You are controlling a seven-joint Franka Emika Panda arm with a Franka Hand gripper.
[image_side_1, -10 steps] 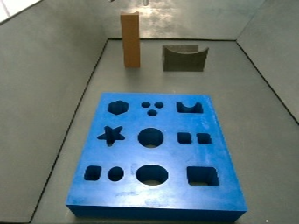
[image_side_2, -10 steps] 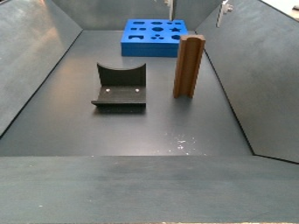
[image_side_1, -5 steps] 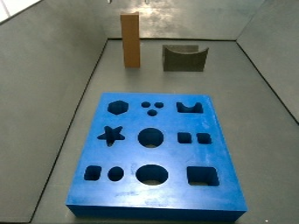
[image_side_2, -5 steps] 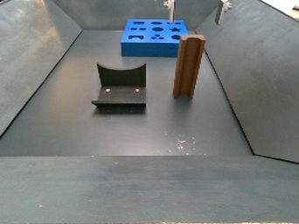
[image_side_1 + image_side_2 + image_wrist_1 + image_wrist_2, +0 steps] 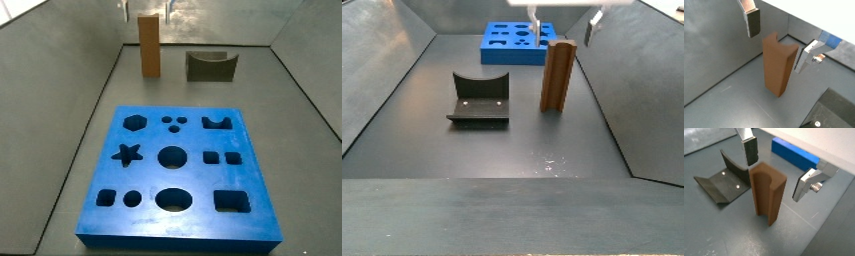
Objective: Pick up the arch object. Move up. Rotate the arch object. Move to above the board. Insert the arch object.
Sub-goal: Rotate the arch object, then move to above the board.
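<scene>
— What's in front of you right now?

— The arch object, a tan-brown, wood-coloured block standing upright on the dark grey tabletop, slim and tall, with a rounded groove running down one face. My fingers are spread wide, one silver plate with its dark pad on each side of the block's top, and neither is touching it. I hold nothing.

— And around the block?

— Just beside it sits the dark grey U-notched block, matte, with two small bright screws showing in a wrist view. Beyond the arch object, well apart, lies the board, a thick bright-blue slab with dark cut-outs: star, hexagon, circles, squares, a notched arch. Every cut-out is unfilled.

— Anything changed from half a second ago?

— Yes: in both side views my fingers have come down from above and now flank the top of the arch object. The block itself hasn't shifted, nor has the board behind it.
</scene>
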